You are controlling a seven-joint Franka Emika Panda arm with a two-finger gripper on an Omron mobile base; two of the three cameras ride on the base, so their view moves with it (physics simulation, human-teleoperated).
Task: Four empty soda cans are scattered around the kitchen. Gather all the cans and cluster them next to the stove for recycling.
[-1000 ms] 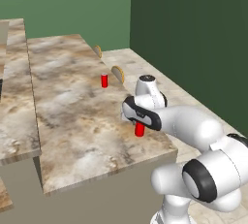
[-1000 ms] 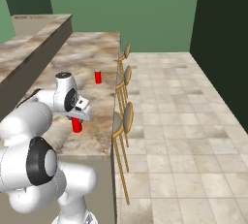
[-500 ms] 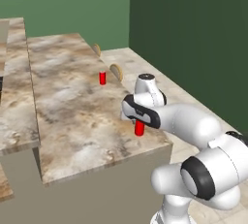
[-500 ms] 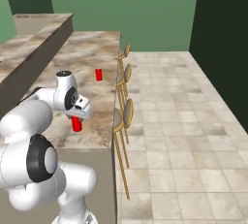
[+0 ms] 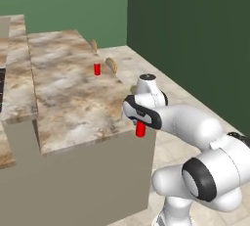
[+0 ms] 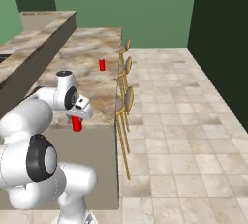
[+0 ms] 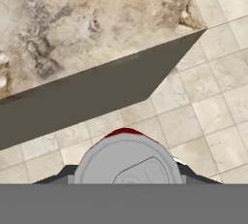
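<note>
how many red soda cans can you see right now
2: one soda can is held in the claw past the counter's near edge; the other can stands farther along it. Others may be out of view.

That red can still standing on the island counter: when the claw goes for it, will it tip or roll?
The soda can stands upright and slim, so a sideways nudge probably tips it. Being a smooth cylinder, it would likely roll on the flat counter, maybe off the edge nearby. Probably light, like the can the claw carries.
</note>
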